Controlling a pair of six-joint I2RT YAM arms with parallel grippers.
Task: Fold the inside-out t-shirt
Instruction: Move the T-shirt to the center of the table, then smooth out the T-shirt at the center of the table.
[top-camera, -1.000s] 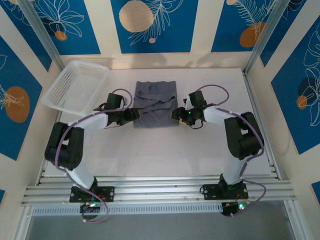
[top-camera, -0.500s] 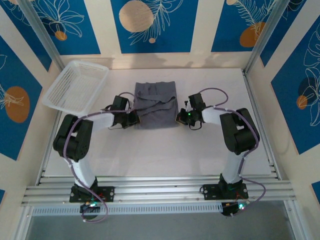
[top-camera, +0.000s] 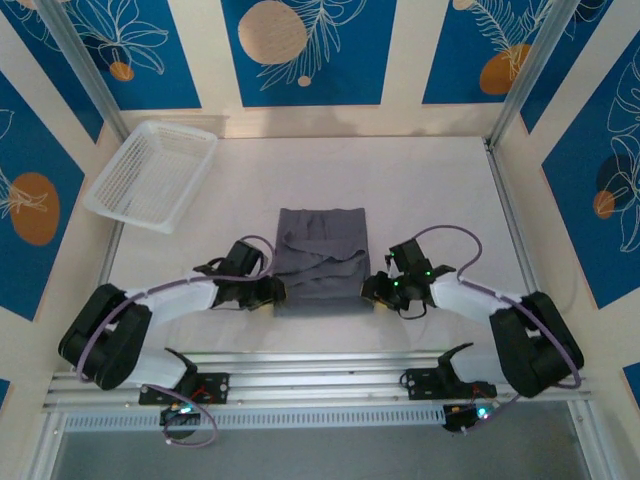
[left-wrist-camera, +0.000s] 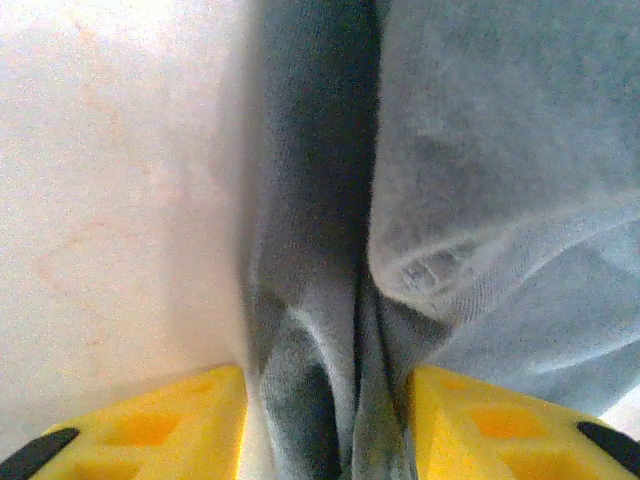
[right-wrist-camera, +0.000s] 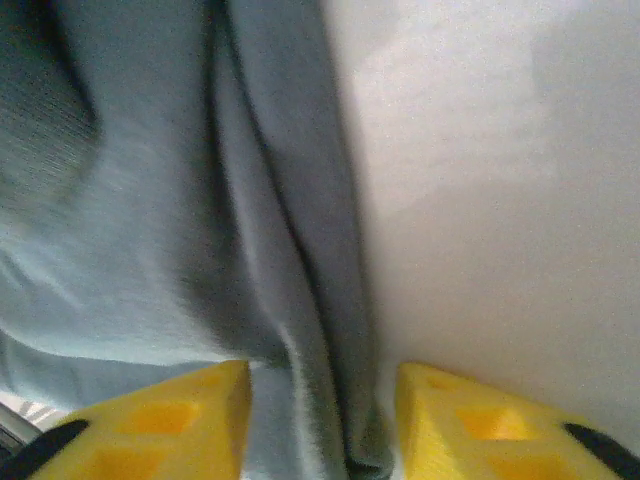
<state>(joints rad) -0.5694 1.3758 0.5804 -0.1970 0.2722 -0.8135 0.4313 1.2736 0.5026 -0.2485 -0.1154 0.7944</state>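
The inside-out t-shirt (top-camera: 320, 255) is a slate-grey folded rectangle with wrinkles across its middle, lying near the front of the white table. My left gripper (top-camera: 278, 292) sits at the shirt's near left corner. In the left wrist view, a bunched grey fold (left-wrist-camera: 310, 330) fills the gap between the yellow fingers (left-wrist-camera: 180, 425), so the left gripper (left-wrist-camera: 328, 430) is part open around it. My right gripper (top-camera: 368, 288) sits at the near right corner. The right wrist view shows it (right-wrist-camera: 320, 420) part open around the shirt's edge fold (right-wrist-camera: 300, 250), with bare table to the right of the fold.
A white mesh basket (top-camera: 150, 175) stands at the back left, tilted against the corner. Aluminium rails (top-camera: 320, 372) run along the near edge just in front of the shirt. Bare table (top-camera: 430, 190) lies behind the shirt and to its right.
Both arms have pulled back toward the near edge and lowered. The shirt came with them, sliding from the table's middle toward the front, after both grippers closed on its side edges.
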